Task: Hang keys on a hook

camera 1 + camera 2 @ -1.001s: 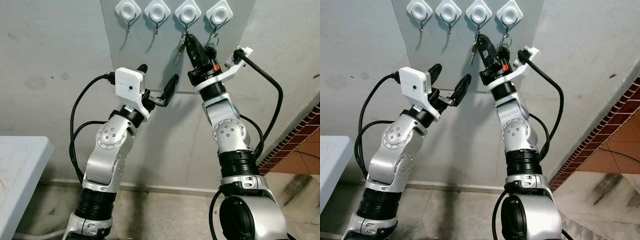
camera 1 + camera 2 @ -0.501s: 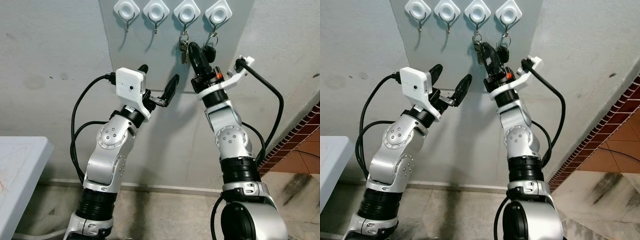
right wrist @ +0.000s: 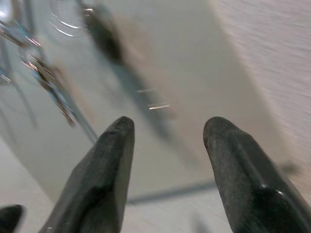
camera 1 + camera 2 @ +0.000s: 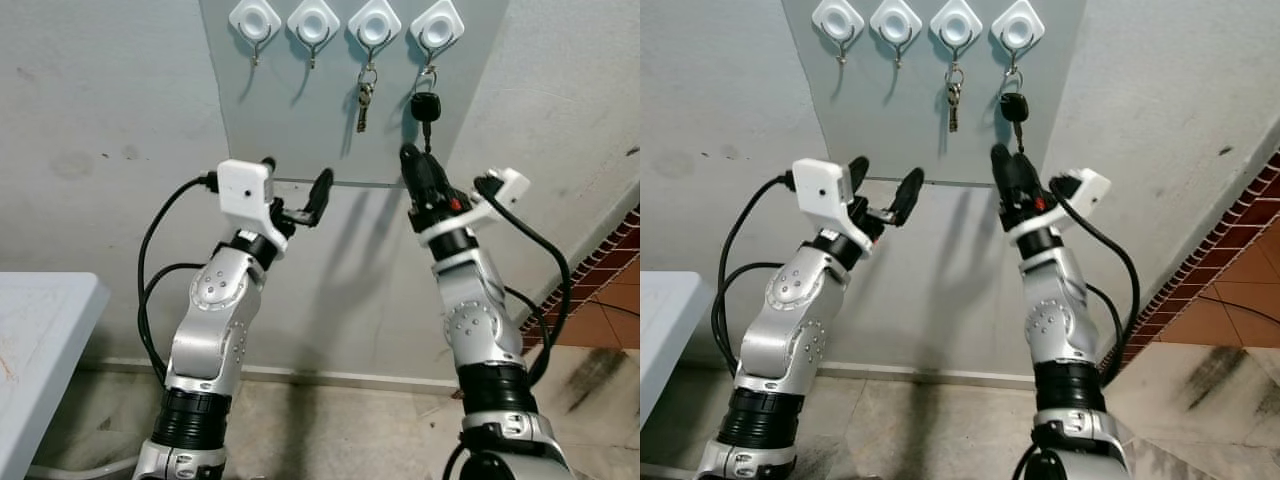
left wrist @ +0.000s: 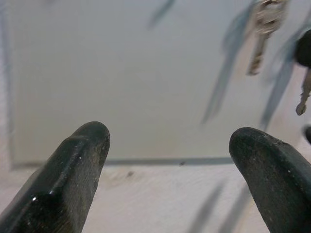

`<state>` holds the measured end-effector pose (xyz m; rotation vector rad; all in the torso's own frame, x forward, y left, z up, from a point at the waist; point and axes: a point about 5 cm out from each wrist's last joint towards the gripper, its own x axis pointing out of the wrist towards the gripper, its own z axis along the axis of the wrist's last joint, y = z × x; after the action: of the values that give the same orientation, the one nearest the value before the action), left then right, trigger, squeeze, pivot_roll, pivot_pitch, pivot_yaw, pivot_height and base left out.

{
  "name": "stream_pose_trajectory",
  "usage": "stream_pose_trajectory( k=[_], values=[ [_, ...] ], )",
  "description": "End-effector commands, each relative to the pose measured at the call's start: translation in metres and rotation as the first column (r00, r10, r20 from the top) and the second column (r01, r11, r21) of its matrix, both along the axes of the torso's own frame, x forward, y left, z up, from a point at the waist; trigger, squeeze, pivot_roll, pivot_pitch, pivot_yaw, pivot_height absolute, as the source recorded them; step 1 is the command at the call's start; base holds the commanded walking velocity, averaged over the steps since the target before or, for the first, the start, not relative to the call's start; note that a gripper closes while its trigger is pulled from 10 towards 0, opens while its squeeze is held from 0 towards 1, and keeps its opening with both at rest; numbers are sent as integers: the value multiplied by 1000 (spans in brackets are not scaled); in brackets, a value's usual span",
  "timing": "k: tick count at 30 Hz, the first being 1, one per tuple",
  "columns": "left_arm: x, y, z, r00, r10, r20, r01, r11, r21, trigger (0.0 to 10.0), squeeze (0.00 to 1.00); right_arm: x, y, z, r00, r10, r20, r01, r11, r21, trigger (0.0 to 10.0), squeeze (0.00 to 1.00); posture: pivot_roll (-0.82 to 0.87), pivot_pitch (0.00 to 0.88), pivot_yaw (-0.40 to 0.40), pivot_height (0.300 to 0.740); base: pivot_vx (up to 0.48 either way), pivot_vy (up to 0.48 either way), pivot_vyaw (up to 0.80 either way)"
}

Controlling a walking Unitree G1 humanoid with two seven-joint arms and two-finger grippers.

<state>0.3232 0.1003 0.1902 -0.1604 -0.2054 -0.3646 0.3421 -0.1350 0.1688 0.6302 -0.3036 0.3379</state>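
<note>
The keys (image 4: 365,92) are hung on the third hook (image 4: 374,22), while the right gripper (image 4: 410,165) and left gripper (image 4: 296,187) are held spread and empty.

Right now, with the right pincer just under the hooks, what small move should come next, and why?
Probably ease the right pincer down and away from the wall. The silver keys hang from the third hook, apart from the pincer, whose fingers are open with nothing between them. The black key on the fourth hook dangles just above its tips, so pull straight back to avoid brushing it.
</note>
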Motion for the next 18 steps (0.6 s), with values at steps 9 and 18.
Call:
stream_pose_trajectory(
  k=[9,18],
  values=[
    [6,26,-37,987,114,-112,-117,993,-18,10000,0,-15,-41,-26,967,-249,-59,227,940,-256,10000,0,-38,0,18,740,0,0,0],
    [5,37,-48,980,152,-129,-160,986,-49,10000,0,-30,-57,-35,934,-358,9,314,808,-498,10000,0,-50,0,19,740,0,0,0]
  ],
)
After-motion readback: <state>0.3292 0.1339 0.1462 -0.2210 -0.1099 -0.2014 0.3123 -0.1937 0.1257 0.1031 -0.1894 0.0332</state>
